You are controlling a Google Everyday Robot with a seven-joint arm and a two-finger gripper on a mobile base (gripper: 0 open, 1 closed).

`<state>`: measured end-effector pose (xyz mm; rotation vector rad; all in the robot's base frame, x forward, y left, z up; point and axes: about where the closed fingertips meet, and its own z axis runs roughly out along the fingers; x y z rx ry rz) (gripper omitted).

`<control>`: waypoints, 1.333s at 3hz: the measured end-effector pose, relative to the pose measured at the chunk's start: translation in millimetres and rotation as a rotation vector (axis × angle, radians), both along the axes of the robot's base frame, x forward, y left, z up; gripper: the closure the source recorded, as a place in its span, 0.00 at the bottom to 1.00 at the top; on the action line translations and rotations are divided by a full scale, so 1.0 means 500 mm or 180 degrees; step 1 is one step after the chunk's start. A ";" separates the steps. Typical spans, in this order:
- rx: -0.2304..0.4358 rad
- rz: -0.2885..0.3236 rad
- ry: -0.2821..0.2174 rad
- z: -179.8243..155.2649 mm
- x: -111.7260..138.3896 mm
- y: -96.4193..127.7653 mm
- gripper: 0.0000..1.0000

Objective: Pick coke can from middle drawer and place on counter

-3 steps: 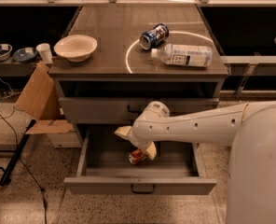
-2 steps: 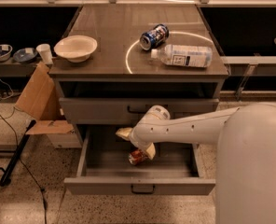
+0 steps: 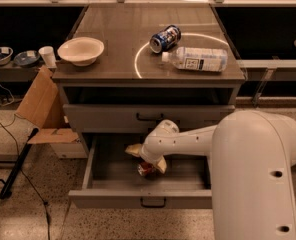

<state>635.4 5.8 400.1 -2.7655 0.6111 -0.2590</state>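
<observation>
The middle drawer point(image 3: 113, 199) is pulled out at the bottom of the cabinet. The coke can point(image 3: 145, 169), red with a silver end, lies inside it near the middle. My gripper point(image 3: 146, 159) reaches down into the drawer right over the can. Its tan fingers point(image 3: 132, 150) are spread apart, one to the can's upper left and one to its right, so it looks open around the can. My white arm hides part of the can and the drawer's right half. The counter point(image 3: 113, 39) is the cabinet's glossy top with a white arc.
On the counter stand a white bowl point(image 3: 80, 50), a blue-and-white can point(image 3: 165, 38) on its side and a clear plastic bottle point(image 3: 195, 59) lying down. The upper drawer point(image 3: 113, 118) is closed. A cardboard box point(image 3: 40, 109) and a dark pole point(image 3: 17, 165) are left of the cabinet.
My arm's large white elbow has swung closer and fills more of the lower right. The gripper has stayed over the coke can in the drawer.
</observation>
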 end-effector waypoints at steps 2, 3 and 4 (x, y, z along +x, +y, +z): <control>-0.0151 0.0125 0.0054 -0.045 -0.030 -0.008 0.18; -0.0185 0.0180 0.0105 -0.056 -0.044 -0.007 0.42; -0.0206 0.0219 0.0179 -0.066 -0.054 -0.006 0.65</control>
